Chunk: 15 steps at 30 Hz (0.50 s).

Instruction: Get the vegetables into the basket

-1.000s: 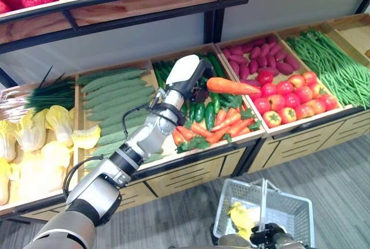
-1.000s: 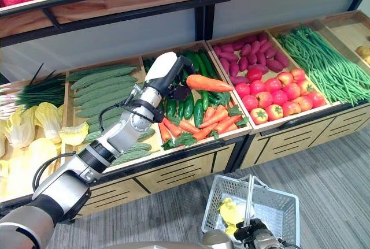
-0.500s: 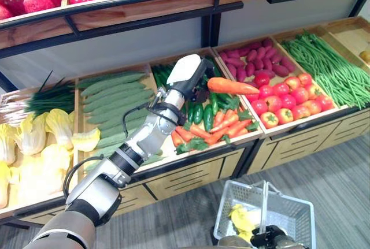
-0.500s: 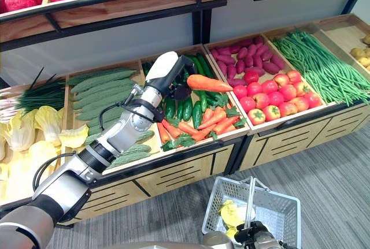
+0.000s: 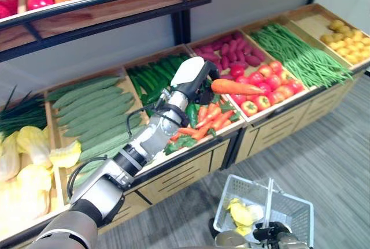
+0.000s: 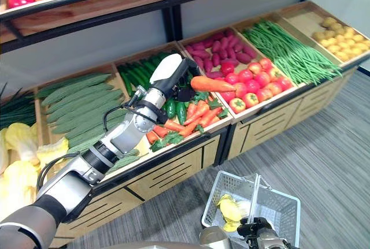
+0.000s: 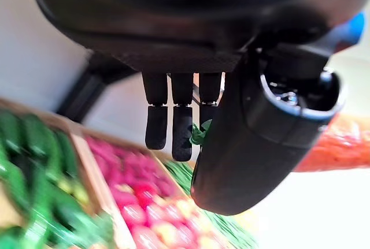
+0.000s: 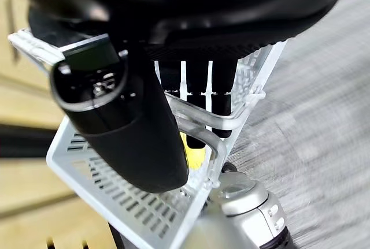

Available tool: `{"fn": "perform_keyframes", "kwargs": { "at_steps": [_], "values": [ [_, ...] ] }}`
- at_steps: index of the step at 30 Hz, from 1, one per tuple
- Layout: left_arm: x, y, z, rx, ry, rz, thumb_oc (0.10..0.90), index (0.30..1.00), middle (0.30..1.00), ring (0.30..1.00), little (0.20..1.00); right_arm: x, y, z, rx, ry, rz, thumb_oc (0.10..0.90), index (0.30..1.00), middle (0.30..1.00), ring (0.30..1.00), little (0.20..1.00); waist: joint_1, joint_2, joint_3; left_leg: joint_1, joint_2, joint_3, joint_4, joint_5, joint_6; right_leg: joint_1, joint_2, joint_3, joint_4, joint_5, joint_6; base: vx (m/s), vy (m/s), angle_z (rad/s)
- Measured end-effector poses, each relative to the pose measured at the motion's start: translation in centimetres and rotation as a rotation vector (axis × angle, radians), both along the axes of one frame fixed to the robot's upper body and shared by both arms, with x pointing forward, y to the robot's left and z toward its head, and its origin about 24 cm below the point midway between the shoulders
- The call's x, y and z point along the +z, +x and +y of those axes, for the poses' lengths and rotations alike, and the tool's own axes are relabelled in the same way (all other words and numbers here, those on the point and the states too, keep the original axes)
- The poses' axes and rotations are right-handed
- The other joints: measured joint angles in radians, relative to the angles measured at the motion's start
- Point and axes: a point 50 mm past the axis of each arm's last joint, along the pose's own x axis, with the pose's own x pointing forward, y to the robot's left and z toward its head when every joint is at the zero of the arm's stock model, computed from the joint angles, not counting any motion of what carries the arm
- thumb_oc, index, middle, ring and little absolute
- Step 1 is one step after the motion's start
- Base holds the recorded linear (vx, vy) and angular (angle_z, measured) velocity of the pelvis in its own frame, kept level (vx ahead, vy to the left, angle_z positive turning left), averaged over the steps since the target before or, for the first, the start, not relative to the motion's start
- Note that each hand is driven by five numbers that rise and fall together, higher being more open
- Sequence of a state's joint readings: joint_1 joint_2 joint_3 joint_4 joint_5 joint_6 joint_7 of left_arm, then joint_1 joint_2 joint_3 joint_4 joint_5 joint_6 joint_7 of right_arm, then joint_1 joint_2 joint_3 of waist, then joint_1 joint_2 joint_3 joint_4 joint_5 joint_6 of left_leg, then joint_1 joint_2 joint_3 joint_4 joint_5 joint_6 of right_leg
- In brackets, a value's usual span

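- The carrot [image 5: 236, 87] is held clear above the crate of carrots [image 5: 209, 121] by the left hand [image 5: 191, 79]
- The tomatoes [image 5: 267, 84] are found right of that crate, the green beans [image 5: 300, 59] further right
- The basket [image 5: 292, 212] is held below the shelf, over the floor [image 5: 341, 139], by its handle in the right hand [image 6: 254, 226]

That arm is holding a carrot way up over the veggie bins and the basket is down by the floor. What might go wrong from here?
Three risks show:
1. The left hand pinches the carrot at its leafy end, so most of it sticks out sideways; it might slip or swing.
2. The basket, held by the right hand, sits far lower, so an early release could land the carrot on the floor.
3. The raised basket handle crosses the opening and may deflect it.
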State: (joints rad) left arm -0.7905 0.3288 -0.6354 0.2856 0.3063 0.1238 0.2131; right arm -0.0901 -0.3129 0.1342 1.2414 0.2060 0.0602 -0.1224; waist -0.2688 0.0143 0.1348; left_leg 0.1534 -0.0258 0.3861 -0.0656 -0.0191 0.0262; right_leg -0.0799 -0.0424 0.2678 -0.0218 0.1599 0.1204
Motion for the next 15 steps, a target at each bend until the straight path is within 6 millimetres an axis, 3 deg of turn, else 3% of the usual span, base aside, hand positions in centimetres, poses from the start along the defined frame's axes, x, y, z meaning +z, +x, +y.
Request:
{"fn": "perform_keyframes", "kwargs": {
  "at_steps": [1, 2, 3, 4, 5, 6, 7, 9, 11, 12, 13, 15],
  "values": [
    [0.0, 0.0, -0.3, -0.007, -0.001, 0.005, 0.400, 0.300, 0.300, 0.300, 0.300, 0.1, 0.4, 0.1, 0.003, 0.001, -0.010, 0.400, 0.300, 0.300, 0.300, 0.300, -0.014, -0.003, 0.005, 0.000, -0.010, 0.022, -0.001, -0.003, 0.002, -0.012, -0.001, 0.023, 0.002, 0.003, 0.007, -0.16, 0.003, -0.81],
    [0.0, 0.0, -0.5, -0.013, -0.011, 0.011, 0.400, 0.300, 0.300, 0.300, 0.300, 0.1, 0.5, 0.2, 0.002, 0.001, -0.014, 0.400, 0.300, 0.300, 0.300, 0.300, -0.029, -0.023, 0.017, -0.007, -0.018, 0.040, 0.010, -0.008, 0.007, -0.028, -0.003, 0.045, 0.005, 0.012, 0.013, -0.09, -0.011, -1.15],
    [0.2, 0.0, -0.3, -0.015, -0.008, 0.001, 0.400, 0.300, 0.300, 0.300, 0.300, 0.3, 1.7, 0.9, 0.010, 0.012, -0.047, 0.400, 0.300, 0.300, 0.300, 0.300, -0.028, -0.061, 0.040, -0.022, -0.028, 0.121, 0.033, -0.034, 0.012, -0.062, -0.007, 0.106, -0.019, 0.011, 0.046, -0.11, -0.053, -1.34],
    [0.2, 0.1, -0.1, -0.010, -0.002, -0.002, 0.400, 0.300, 0.300, 0.300, 0.300, 0.4, 2.4, 1.1, 0.010, 0.016, -0.066, 0.400, 0.300, 0.300, 0.300, 0.300, -0.020, -0.057, 0.047, -0.024, -0.018, 0.175, 0.035, -0.037, 0.013, -0.083, -0.015, 0.066, -0.021, -0.002, 0.042, -0.20, -0.098, -2.31],
    [0.1, 0.3, 0.7, 0.006, 0.024, -0.003, 0.400, 0.300, 0.300, 0.300, 0.300, 0.8, 3.6, 1.5, 0.018, 0.019, -0.102, 0.400, 0.300, 0.300, 0.300, 0.300, 0.008, -0.060, 0.061, -0.046, 0.009, 0.292, 0.047, -0.043, 0.014, -0.177, -0.037, -0.088, 0.030, -0.032, 0.041, -0.20, -0.102, -2.01],
    [0.0, 0.3, 0.9, 0.008, 0.035, -0.004, 0.400, 0.300, 0.300, 0.300, 0.300, 0.9, 3.9, 1.6, 0.019, 0.022, -0.121, 0.400, 0.300, 0.300, 0.300, 0.300, 0.022, -0.060, 0.073, -0.051, 0.020, 0.321, 0.053, -0.048, 0.016, -0.203, -0.051, -0.214, 0.055, -0.043, 0.027, -0.21, -0.125, -2.08],
    [-0.2, 0.4, 1.4, 0.019, 0.054, 0.003, 0.400, 0.300, 0.300, 0.300, 0.300, 1.2, 4.3, 1.5, 0.001, 0.017, -0.146, 0.400, 0.300, 0.300, 0.300, 0.300, 0.023, -0.057, 0.086, -0.059, 0.050, 0.381, 0.071, -0.048, 0.021, -0.232, -0.107, -0.423, 0.130, -0.068, -0.001, -0.07, -0.069, -1.24],
    [-0.6, 0.4, 1.7, 0.019, 0.068, 0.019, 0.400, 0.300, 0.300, 0.300, 0.300, 1.3, 4.0, 0.7, -0.034, -0.005, -0.141, 0.400, 0.300, 0.300, 0.300, 0.300, 0.039, -0.041, 0.104, -0.042, 0.079, 0.423, 0.081, -0.052, 0.011, -0.204, -0.183, -0.534, 0.231, -0.104, 0.005, -0.08, -0.100, -0.94],
    [-0.9, 0.5, 2.6, 0.037, 0.088, 0.028, 0.400, 0.300, 0.300, 0.300, 0.300, 1.2, 3.5, 0.4, -0.032, -0.013, -0.120, 0.400, 0.300, 0.300, 0.300, 0.300, 0.052, -0.048, 0.105, -0.010, 0.090, 0.448, 0.108, -0.062, -0.016, -0.113, -0.258, -0.575, 0.233, -0.106, -0.004, -0.06, -0.106, -0.63],
    [-1.0, 0.5, 2.9, 0.044, 0.094, 0.032, 0.400, 0.300, 0.300, 0.300, 0.300, 1.0, 3.1, 0.3, -0.030, -0.016, -0.108, 0.400, 0.300, 0.300, 0.300, 0.300, 0.066, -0.056, 0.101, 0.004, 0.088, 0.456, 0.112, -0.068, -0.036, -0.073, -0.267, -0.574, 0.211, -0.074, -0.007, -0.04, -0.183, -0.78],
    [-1.3, 0.6, 4.0, 0.080, 0.069, 0.046, 0.400, 0.300, 0.300, 0.300, 0.300, 1.2, 3.1, -0.2, 0.006, -0.043, -0.093, 0.400, 0.300, 0.300, 0.300, 0.300, 0.078, -0.018, 0.108, 0.016, 0.125, 0.462, 0.136, -0.054, -0.053, -0.042, -0.233, -0.604, 0.161, -0.037, -0.009, -0.01, -0.139, -0.91],
    [-2.2, 0.5, 5.6, 0.137, 0.032, 0.082, 0.400, 0.300, 0.300, 0.300, 0.300, 1.4, 3.5, -0.3, 0.034, -0.045, -0.101, 0.400, 0.300, 0.300, 0.300, 0.300, 0.090, 0.014, 0.102, 0.024, 0.157, 0.421, 0.137, -0.047, -0.056, -0.032, -0.183, -0.568, 0.117, -0.029, -0.033, 0.08, -0.255, -0.83]
  ]
}}
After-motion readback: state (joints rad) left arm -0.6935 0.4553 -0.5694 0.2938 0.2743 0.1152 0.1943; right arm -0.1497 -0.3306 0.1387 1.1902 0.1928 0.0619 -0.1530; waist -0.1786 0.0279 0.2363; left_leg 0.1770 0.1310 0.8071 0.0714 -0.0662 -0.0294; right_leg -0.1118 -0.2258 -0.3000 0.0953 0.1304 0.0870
